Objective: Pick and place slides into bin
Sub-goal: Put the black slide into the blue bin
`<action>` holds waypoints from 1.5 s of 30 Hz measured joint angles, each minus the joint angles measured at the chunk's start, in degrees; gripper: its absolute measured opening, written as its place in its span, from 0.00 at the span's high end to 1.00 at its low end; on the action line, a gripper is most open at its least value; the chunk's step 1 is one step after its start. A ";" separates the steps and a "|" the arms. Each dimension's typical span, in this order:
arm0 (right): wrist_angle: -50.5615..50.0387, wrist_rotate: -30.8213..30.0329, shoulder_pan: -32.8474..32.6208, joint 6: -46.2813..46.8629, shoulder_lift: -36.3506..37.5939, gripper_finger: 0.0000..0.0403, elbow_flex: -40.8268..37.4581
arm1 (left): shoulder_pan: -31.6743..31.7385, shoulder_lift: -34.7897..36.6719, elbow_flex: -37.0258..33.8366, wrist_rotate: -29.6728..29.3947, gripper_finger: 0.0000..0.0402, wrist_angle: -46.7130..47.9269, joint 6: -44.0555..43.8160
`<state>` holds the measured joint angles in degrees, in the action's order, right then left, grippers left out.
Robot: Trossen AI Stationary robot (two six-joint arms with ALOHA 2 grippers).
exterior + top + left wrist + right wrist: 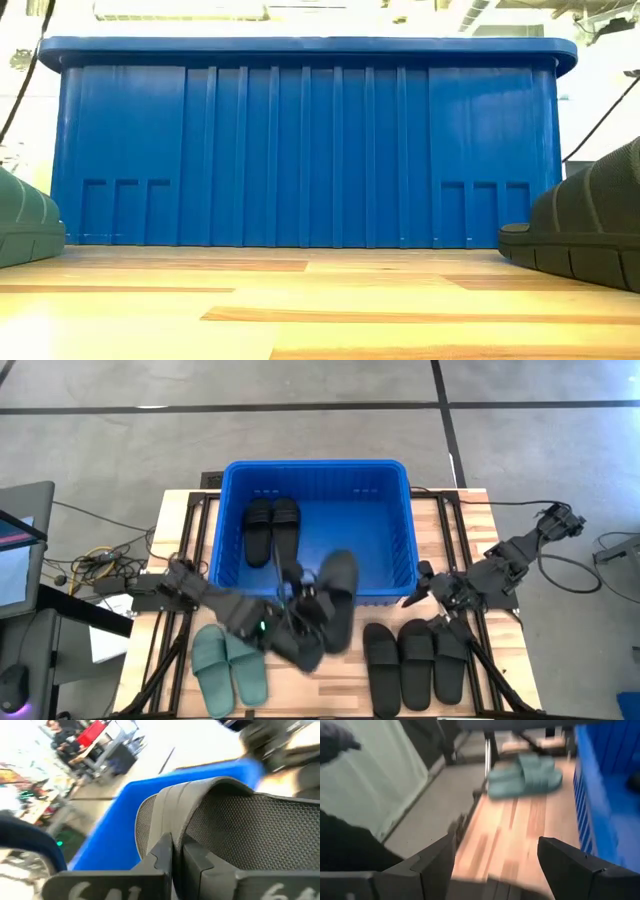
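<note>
The blue bin (pixel 316 475) stands at the table's far middle with two black slides (pixel 270 528) lying in its left part. My left gripper (pixel 305 600) is shut on another black slide (pixel 340 595) at the bin's near wall. My right gripper (pixel 420 592) is open and empty by the bin's near right corner; in its wrist view (pixel 495 862) it is above bare wood. Two sage green slides (pixel 228 665) lie side by side at the near left, and three black slides (pixel 415 660) at the near right. My left gripper pinches the black slide between its two fingers (pixel 165 852) at the ribbed strap (pixel 167 815), beside the textured surface (pixel 250 835). The fingers come from the table's left, slanting. The slide is lifted clear of the table, and its far end (pixel 342 563) reaches over the bin's near rim.
The low view shows the bin's ribbed near wall (pixel 310 150), a green slide (pixel 22 225) at the left and a black slide (pixel 590 230) at the right. Bare wood (pixel 340 690) lies between the two groups. A screen (pixel 20 550) and cables are off the table's left edge.
</note>
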<state>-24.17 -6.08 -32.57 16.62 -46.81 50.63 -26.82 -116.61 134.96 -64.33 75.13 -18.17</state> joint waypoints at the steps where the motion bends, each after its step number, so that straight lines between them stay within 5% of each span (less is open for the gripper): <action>1: 2.48 -0.09 0.86 -0.81 0.00 0.34 0.00 | 1.60 0.83 0.00 0.45 1.00 2.88 0.29; 6: 14.64 -0.50 5.85 -6.17 0.00 0.34 0.00 | 11.07 3.40 0.02 5.21 1.00 15.20 3.86; 10: 23.57 -3.23 10.17 -11.39 0.00 0.34 0.00 | 19.00 3.49 -0.20 11.07 1.00 14.56 16.05; 22: 30.47 -9.07 17.39 -6.15 -0.27 0.34 0.00 | 38.92 1.94 -4.32 34.41 1.00 -5.39 42.90; 30: 29.70 -8.84 17.35 -10.90 -0.21 0.34 -0.01 | 43.42 0.10 -13.60 40.78 1.00 -17.93 47.07; 45: 29.26 -8.80 17.30 -12.63 2.79 0.34 0.00 | 44.12 -0.84 -32.31 39.81 1.00 -36.91 46.37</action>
<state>5.09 -14.88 -15.27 3.99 -44.01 50.63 17.29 -117.45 102.65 -24.51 38.23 28.21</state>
